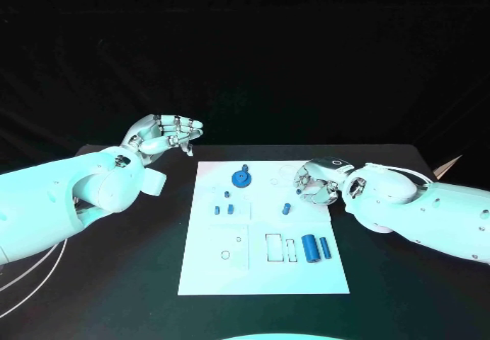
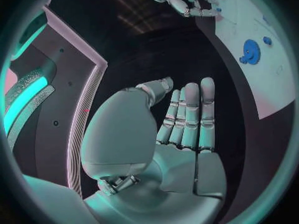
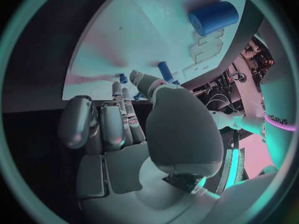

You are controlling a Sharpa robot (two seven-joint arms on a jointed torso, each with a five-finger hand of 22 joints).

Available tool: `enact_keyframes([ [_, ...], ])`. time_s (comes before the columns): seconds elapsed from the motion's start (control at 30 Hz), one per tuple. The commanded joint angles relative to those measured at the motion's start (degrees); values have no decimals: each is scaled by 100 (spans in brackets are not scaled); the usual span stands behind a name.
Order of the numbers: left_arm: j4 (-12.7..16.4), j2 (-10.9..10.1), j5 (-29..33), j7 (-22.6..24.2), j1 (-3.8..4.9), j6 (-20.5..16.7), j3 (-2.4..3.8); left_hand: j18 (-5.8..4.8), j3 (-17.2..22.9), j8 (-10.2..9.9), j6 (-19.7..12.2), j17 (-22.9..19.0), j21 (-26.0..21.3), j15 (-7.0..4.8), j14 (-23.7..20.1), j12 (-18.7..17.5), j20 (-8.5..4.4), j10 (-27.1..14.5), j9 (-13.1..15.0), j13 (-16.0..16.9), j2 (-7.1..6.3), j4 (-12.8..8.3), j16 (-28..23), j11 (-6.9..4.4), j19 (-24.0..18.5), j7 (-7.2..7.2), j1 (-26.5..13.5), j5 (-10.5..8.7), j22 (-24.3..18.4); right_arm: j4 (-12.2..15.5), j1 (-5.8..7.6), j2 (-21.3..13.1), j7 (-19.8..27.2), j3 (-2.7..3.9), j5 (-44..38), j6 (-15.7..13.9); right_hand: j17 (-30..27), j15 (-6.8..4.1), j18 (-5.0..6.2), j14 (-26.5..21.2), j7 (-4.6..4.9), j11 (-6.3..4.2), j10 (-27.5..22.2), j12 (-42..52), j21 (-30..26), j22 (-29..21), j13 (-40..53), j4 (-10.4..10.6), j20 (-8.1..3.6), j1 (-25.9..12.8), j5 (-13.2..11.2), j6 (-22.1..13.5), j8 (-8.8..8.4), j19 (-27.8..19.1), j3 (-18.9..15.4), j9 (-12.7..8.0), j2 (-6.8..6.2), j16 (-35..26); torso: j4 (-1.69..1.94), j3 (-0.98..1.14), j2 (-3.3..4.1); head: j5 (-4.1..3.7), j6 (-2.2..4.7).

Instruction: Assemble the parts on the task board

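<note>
Now we count two blue cylinders (image 1: pixel 316 248) and one blue gear (image 1: pixel 241 177) on the task board (image 1: pixel 263 276); left hand (image 1: pixel 163 134) and right hand (image 1: pixel 318 179) are curled, holding nothing.

L hand (image 1: pixel 163 134) raised, fingers loosely curled, holding nothing, R hand (image 1: pixel 318 181) low, fingers curled down, empty
</note>
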Motion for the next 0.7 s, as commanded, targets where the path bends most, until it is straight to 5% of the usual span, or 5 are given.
enact_keyframes([
  [0.03, 29, -9, 301, 217, 1, -82, 5, 88, -48, 5, -46, -11, -44, 12, -49, 8, -7, 4, -11, -10, 7, -9, -26, 27, 24, -12, -30, -6, -16, -58, -28, 41, -168, -1, -322, 116, 20, 47, -29, 304, 47, 17, -22, -31, 54, 44, -7, -32, 51, -7, 33, 17, -41, -2, 33, 14, 66, 69, -1, 7, -1, 7, -13],
  [0.3, 35, -34, 314, 203, 1, -53, 5, 87, -52, 4, -47, -11, -48, 13, -49, 7, -7, 3, -11, -11, 8, -9, -27, 28, 26, -10, -30, -6, -19, -138, -60, 108, -204, -1, -379, 45, 32, 47, -23, 298, 48, 23, -42, -41, 95, 91, -15, -39, 70, 6, 47, 78, -28, -21, 96, 39, 127, 114, -4, 11, 2, 11, -20],
  [0.7, 16, -41, 317, 176, 1, 4, 4, 86, -76, 14, -38, -15, -77, 19, -49, 12, -1, 13, -11, -16, 25, 6, -35, 31, 39, -8, -36, -10, -42, -153, -130, 215, -255, -1, -339, 140, 63, -12, -35, 287, -43, -53, 160, 17, 327, 352, 15, -82, 63, 28, -98, 366, 91, -16, 393, 163, 404, 242, -6, 6, -1, 9, -44],
])
